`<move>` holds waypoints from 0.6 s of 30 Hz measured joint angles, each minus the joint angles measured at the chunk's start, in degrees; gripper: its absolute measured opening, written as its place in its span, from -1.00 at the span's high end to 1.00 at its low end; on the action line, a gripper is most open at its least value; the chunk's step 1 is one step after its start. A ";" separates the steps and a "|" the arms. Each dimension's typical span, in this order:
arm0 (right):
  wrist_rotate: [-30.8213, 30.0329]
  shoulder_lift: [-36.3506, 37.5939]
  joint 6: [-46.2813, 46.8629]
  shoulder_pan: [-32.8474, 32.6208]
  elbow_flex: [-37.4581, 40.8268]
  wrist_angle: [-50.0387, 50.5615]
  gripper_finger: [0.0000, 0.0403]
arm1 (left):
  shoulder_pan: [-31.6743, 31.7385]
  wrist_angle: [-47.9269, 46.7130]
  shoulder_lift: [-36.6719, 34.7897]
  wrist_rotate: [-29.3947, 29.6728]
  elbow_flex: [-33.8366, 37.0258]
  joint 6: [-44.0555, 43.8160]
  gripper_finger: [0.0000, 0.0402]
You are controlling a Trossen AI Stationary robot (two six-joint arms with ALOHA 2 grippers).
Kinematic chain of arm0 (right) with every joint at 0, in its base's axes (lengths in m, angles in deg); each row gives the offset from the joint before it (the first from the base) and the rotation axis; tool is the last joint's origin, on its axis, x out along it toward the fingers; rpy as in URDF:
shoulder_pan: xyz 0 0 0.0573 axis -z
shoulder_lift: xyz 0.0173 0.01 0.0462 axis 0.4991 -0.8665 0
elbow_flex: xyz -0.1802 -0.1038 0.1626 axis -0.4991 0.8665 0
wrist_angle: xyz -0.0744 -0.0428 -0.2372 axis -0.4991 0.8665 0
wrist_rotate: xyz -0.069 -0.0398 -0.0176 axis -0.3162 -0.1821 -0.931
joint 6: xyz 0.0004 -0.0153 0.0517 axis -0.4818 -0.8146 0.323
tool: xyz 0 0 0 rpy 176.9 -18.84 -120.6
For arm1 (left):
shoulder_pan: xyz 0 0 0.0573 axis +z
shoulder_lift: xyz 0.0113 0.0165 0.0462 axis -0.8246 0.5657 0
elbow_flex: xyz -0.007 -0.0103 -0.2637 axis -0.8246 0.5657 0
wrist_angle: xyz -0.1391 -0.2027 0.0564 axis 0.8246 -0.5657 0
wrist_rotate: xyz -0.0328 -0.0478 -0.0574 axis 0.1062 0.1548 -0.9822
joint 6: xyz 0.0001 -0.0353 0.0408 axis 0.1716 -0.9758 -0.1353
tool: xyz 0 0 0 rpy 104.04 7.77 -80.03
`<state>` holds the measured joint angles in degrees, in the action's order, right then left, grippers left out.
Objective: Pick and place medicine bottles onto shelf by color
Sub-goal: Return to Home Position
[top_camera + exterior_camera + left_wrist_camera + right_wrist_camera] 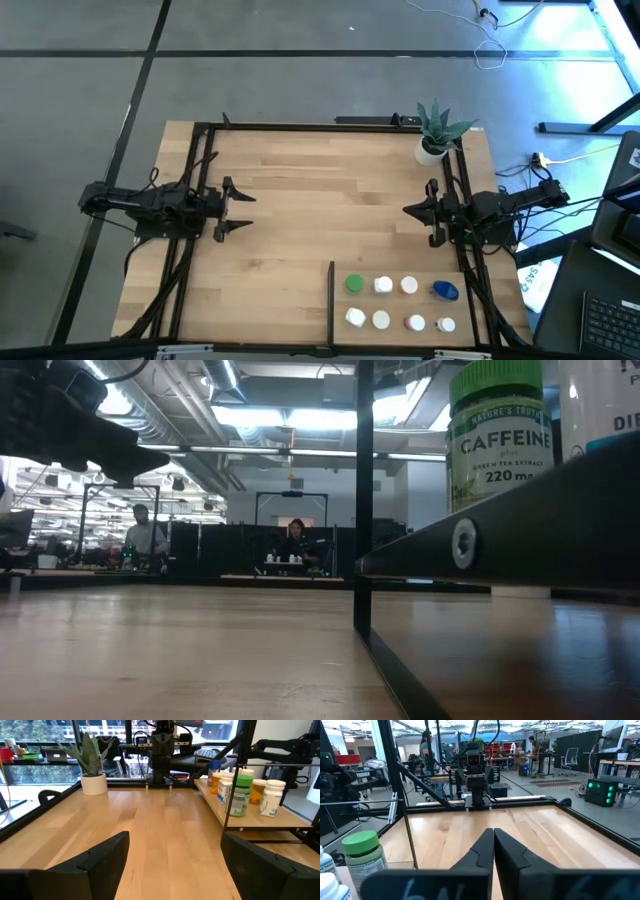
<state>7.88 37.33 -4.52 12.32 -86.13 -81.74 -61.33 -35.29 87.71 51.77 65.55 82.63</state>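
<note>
Bottles (382, 286) stood in two rows on the shelf (398, 303). I judged sorting finished; only parking remained. My left jaws hung released, right jaws clenched empty, at opposite bench (320, 200) sides.

Both my arms (140, 200) read matte black, jointed and boxy. My left gripper (243, 212): broad wedge fingers (90, 862), dull dark plastic. My right gripper (408, 210): same black blades, thin cables (575, 204) looping off toward three o'clock, faint scrawl, maybe lettering.
</note>
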 joint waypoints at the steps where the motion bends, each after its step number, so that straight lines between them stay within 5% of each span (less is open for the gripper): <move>1: 0.00 0.00 0.01 0.00 0.00 0.00 0.92 | 0.00 -0.02 0.00 0.00 0.00 0.00 -0.54; 18: -0.02 0.00 -0.06 -0.01 0.00 -0.02 0.91 | 0.00 -0.02 0.00 0.06 0.00 0.00 -0.54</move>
<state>7.86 37.33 -4.57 12.31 -86.13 -81.76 -61.33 -35.31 87.71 51.82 65.55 82.63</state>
